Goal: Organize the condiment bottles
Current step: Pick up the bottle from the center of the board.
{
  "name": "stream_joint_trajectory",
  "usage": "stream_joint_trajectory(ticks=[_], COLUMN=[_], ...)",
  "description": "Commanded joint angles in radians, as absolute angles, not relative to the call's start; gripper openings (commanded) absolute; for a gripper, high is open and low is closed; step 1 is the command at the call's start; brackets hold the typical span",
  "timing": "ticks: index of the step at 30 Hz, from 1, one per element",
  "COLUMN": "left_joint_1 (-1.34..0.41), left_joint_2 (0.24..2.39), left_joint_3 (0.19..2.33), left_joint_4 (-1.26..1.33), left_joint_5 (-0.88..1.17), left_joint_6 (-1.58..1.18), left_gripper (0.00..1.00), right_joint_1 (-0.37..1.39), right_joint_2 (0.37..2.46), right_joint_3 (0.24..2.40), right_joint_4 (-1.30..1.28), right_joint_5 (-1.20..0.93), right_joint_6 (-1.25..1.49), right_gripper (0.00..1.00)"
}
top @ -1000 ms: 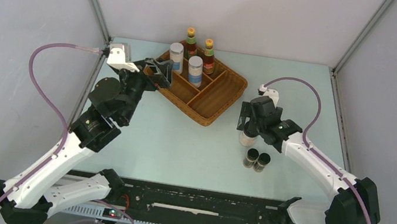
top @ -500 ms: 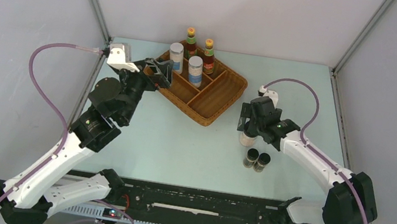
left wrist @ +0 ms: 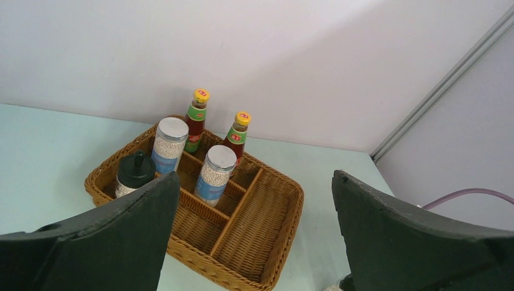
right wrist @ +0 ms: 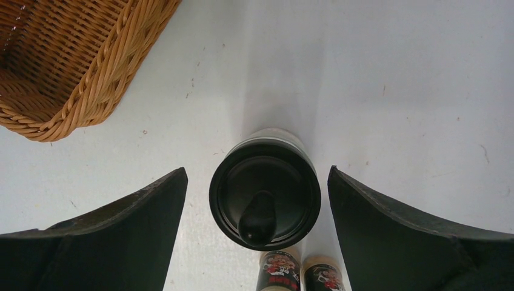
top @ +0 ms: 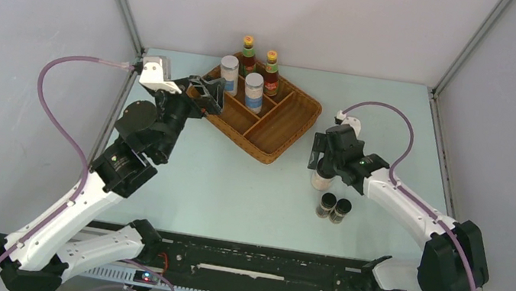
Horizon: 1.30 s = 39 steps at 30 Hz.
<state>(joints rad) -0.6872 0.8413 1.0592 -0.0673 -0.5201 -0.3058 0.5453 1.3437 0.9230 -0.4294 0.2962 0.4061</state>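
Note:
The wicker tray (top: 296, 128) holds two red-brown sauce bottles (top: 248, 54), (top: 271, 72), two silver-lidded jars (top: 228, 73), (top: 253, 91) and one black-capped shaker (left wrist: 135, 173) in its left compartment. My left gripper (top: 208, 97) is open high above the table, holding nothing. The second black-capped shaker (right wrist: 265, 191) stands on the table right of the tray (top: 323, 178). My right gripper (right wrist: 257, 233) is open directly above it, a finger on each side, not touching. Two tiny dark vials (top: 326, 204), (top: 342, 210) stand just in front of that shaker.
The tray's large right compartment (left wrist: 257, 221) and front middle compartment hold nothing. The tray's corner (right wrist: 73, 79) lies up-left of the right gripper. Grey walls enclose the table at the back and both sides.
The right gripper has shifted slightly over the shaker. The left arm has not moved.

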Motion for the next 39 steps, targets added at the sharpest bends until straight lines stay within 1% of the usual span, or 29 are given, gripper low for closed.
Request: stream_joint_trajectory(ticks=[1, 12, 18, 20, 22, 24, 27, 31, 32, 39], left_joint_1=[-0.693, -0.693, -0.693, -0.693, -0.692, -0.693, -0.693, -0.693, -0.693, -0.693], left_joint_2=[0.833, 0.824, 0.824, 0.822, 0.821, 0.819, 0.816, 0.820, 0.821, 0.821], left_joint_3=[1.022, 1.016, 1.013, 1.014, 1.013, 1.013, 1.009, 1.012, 1.013, 1.013], left_joint_4=[-0.018, -0.017, -0.017, -0.015, -0.015, -0.015, -0.015, -0.014, -0.014, -0.013], left_joint_5=[-0.525, -0.523, -0.523, -0.523, -0.523, -0.523, -0.523, -0.522, -0.522, -0.531], left_joint_6=[-0.290, -0.296, -0.296, -0.296, -0.296, -0.296, -0.299, -0.295, -0.295, -0.291], left_gripper=[1.00, 1.00, 1.00, 1.00, 1.00, 1.00, 1.00, 1.00, 1.00, 1.00], right_joint_1=[0.533, 0.530, 0.525, 0.522, 0.520, 0.519, 0.518, 0.518, 0.518, 0.520], right_joint_2=[1.348, 1.354, 1.355, 1.352, 1.350, 1.349, 1.347, 1.340, 1.337, 1.294], right_joint_3=[0.922, 0.910, 0.900, 0.895, 0.893, 0.893, 0.893, 0.893, 0.893, 0.894], right_joint_4=[-0.403, -0.407, -0.406, -0.403, -0.403, -0.405, -0.408, -0.412, -0.412, -0.408], right_joint_5=[0.293, 0.282, 0.276, 0.274, 0.273, 0.273, 0.276, 0.281, 0.284, 0.295], right_joint_6=[0.396, 0.399, 0.406, 0.407, 0.407, 0.406, 0.407, 0.405, 0.406, 0.399], right_gripper=[0.93, 0.84, 0.77, 0.71, 0.68, 0.58, 0.39, 0.06, 0.00, 0.00])
